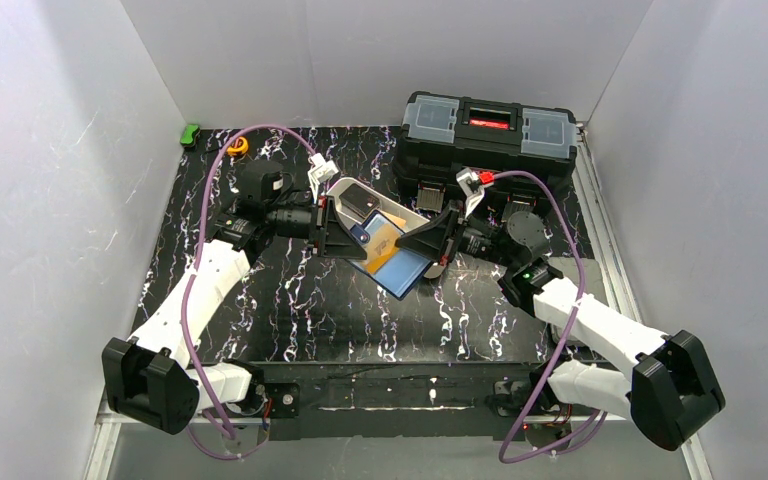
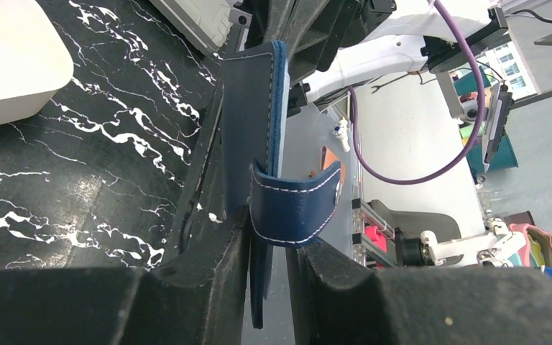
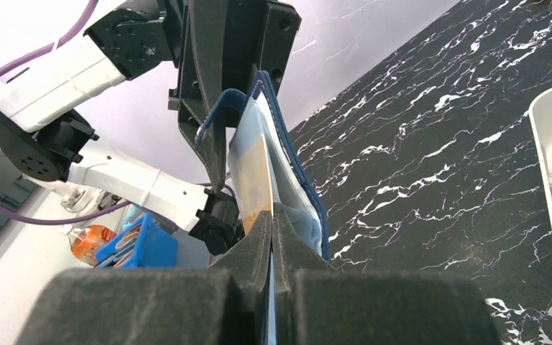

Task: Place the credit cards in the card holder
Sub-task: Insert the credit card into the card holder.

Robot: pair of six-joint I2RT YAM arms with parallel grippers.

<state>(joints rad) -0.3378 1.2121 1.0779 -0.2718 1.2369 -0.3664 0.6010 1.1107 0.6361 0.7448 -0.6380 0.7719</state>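
The navy card holder (image 1: 407, 272) hangs unfolded above the table between my two grippers. An orange-yellow credit card (image 1: 385, 253) sits in its light-blue inside. My left gripper (image 1: 345, 232) is at its left end. In the left wrist view the jaws of this gripper (image 2: 273, 237) stand slightly open around the navy flap (image 2: 251, 108), with a gap on the right side. The snap tab (image 2: 295, 205) curls just past the fingertips. My right gripper (image 3: 272, 212) is shut on the edge of the orange-yellow card (image 3: 255, 172). A dark card (image 1: 360, 204) lies in the white tray.
The long white tray (image 1: 405, 214) lies just behind the held card holder. A big black toolbox (image 1: 488, 135) stands at the back right. A small green object (image 1: 190, 133) and a yellow one (image 1: 237, 146) sit at the back left corner. White walls enclose three sides.
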